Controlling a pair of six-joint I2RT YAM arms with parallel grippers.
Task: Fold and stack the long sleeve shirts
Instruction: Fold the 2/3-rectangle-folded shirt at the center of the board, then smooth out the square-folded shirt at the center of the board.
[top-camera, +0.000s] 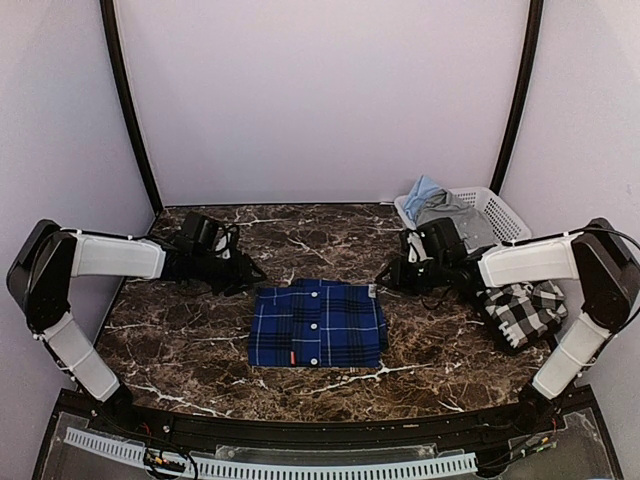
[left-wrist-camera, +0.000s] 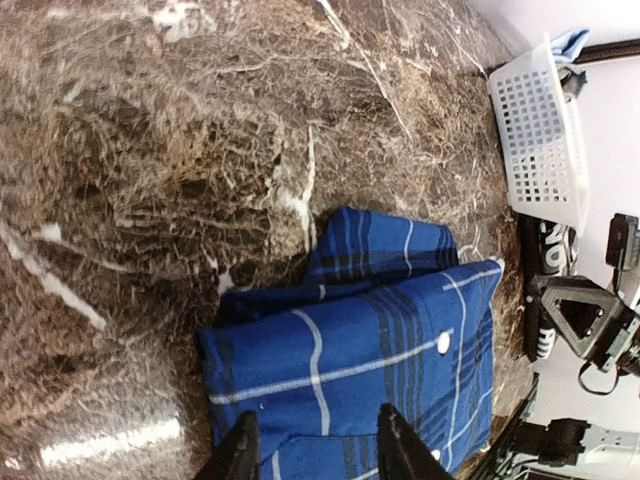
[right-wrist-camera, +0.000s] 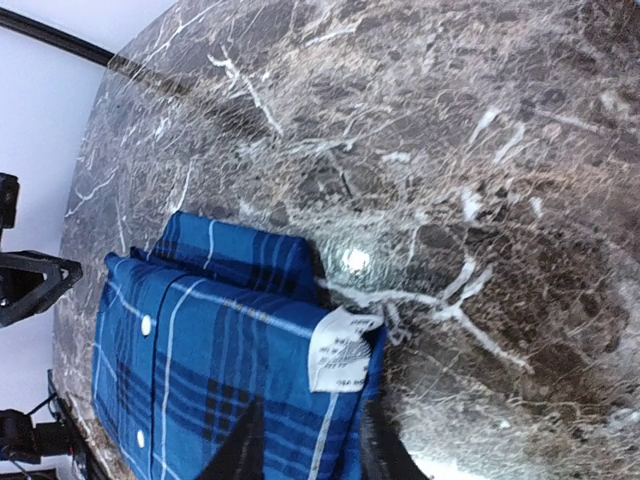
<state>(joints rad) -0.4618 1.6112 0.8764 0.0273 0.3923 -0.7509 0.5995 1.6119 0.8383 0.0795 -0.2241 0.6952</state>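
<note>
The royal blue plaid shirt (top-camera: 318, 325) lies folded into a rectangle at the table's middle, buttons up. It also shows in the left wrist view (left-wrist-camera: 350, 350) and the right wrist view (right-wrist-camera: 220, 340), where a white label (right-wrist-camera: 340, 350) sticks out at its corner. The black-and-white check shirt (top-camera: 520, 312) lies folded at the right, partly under my right arm. My left gripper (top-camera: 252, 272) (left-wrist-camera: 318, 455) is open just over the blue shirt's far left corner. My right gripper (top-camera: 385, 278) (right-wrist-camera: 305, 455) is open, its jaws just over the shirt's far right corner near the label.
A white plastic basket (top-camera: 500, 212) with grey and light blue clothes stands at the back right; it also shows in the left wrist view (left-wrist-camera: 545, 140). The table is dark marble (top-camera: 190, 340), with white walls behind and at both sides.
</note>
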